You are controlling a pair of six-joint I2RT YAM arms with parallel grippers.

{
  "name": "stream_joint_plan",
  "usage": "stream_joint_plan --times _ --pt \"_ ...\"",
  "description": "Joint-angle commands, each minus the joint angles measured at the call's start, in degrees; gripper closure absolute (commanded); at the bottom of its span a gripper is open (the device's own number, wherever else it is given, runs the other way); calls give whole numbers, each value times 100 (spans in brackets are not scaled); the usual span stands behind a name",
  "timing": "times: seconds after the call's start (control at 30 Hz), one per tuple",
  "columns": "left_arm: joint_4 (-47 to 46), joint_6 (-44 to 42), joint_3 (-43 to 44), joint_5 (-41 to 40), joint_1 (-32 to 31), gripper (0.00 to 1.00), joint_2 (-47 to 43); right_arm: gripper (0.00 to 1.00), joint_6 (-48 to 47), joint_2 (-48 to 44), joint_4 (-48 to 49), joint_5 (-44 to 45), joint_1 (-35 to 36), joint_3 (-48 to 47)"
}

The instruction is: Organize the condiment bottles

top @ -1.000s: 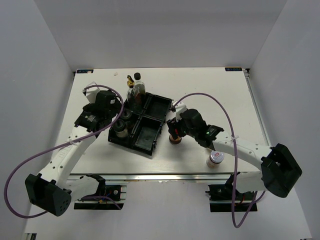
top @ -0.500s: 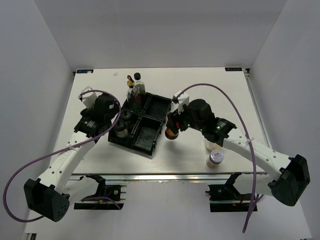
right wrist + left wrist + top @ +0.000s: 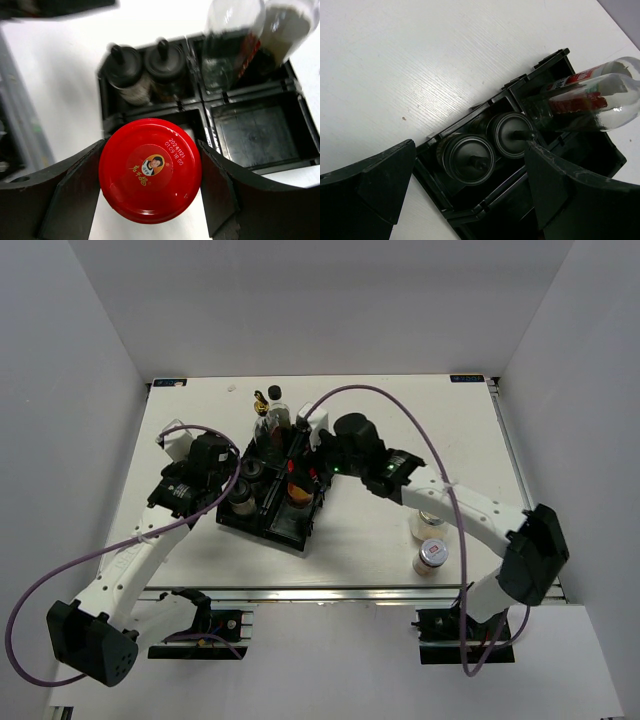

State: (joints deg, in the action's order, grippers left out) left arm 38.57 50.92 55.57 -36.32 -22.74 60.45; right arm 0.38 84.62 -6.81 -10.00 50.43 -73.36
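The red-lidded jar (image 3: 150, 170) has moved over the tray (image 3: 260, 134), between right fingers (image 3: 70, 195).

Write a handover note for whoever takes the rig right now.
Left hand: open, empty, by the tray's left edge.
Right hand: shut on the red-lidded jar at the near-right compartment; can't tell if it is set down.
Done: two black-capped bottles near-left; tall clear bottle and dark bottle far-left.
Left: release the jar, then tray the two silver-lidded jars on the table at right.
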Motion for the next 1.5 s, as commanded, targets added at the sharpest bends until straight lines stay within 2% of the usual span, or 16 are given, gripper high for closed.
stream_joint_plan --times 0.0,0.27,0.5,0.53,0.57,0.67,0.83,0.97,1.17,1.27,1.43,1.47 --pt "274 59 41 107 -11 2 -165 100 -188 238 865 287 10 -477" --pt "301 -11 -46 186 -11 2 -165 100 -320 1275 1173 490 10 -565" --pt "230 6 -99 134 -11 2 -129 100 -258 1566 1621 736 10 -258" --pt "187 -11 -143 116 -11 2 -129 97 -249 1584 1621 719 19 -257" --pt "178 6 -169 90 -11 2 -129 78 -232 1601 1560 710 10 -249" --pt "134 59 -231 116 -11 2 -68 48 -205 1558 1420 675 28 -222" --pt "90 68 -213 186 -11 2 29 32 -144 1207 1402 613 45 -29" --pt "46 68 -231 300 -11 2 29 11 -82 767 1340 473 45 102" --pt "125 76 -222 432 -11 2 -59 11 120 91 1226 437 45 348" --pt "160 68 -231 511 -11 2 -77 11 251 -357 989 849 45 489" --pt "-7 24 -424 669 -11 2 -147 11 1252 -1436 191 3097 -95 1262" --pt "-51 15 -450 739 -11 2 -147 11 1445 -1587 -290 3405 -208 1350"
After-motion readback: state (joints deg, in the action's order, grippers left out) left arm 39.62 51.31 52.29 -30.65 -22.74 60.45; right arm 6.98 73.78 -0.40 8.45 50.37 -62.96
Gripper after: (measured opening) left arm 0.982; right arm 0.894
